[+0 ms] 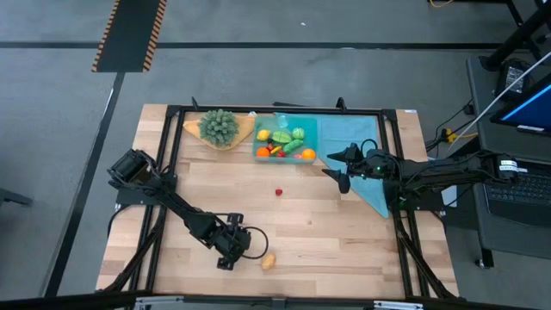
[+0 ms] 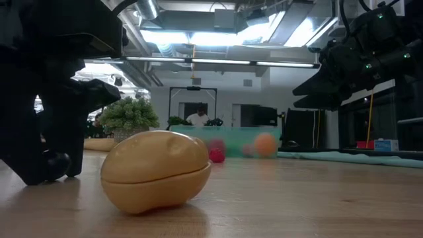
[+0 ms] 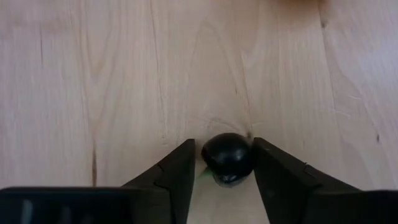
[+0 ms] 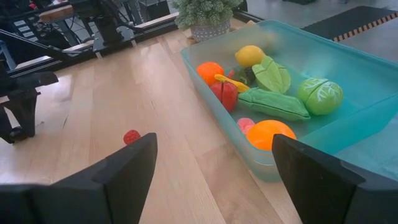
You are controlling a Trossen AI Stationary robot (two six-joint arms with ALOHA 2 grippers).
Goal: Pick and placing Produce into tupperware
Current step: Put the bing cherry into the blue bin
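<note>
A small dark round toy fruit (image 3: 227, 155) sits on the wood between the fingers of my closing left gripper (image 3: 224, 139), near the table's near edge (image 1: 228, 251). A tan potato (image 1: 269, 261) (image 2: 156, 170) lies on its side just right of that gripper. A small red fruit (image 1: 279, 192) (image 4: 131, 136) rests alone mid-table. The teal tupperware (image 1: 312, 129) (image 4: 373, 81) holds several pieces: oranges, a lemon, green ones, a red one. My right gripper (image 1: 337, 170) (image 4: 214, 140) hovers open, to the right of the tupperware's near right corner, and holds nothing. My left gripper comes at the dark fruit from above, pointing down, one finger on each side. One finger (image 3: 267, 171) seems to lie against the fruit's side (image 3: 249, 155); a thin gap shows at the other finger. The fruit sits on the table.
A bushy green plant in a grey pot on a tan board stands left of the tupperware. A flat teal cloth (image 1: 366, 146) lies under and right of the right gripper. A black frame (image 1: 172, 138) borders the table. Bare wood stretches between the red fruit and the potato.
</note>
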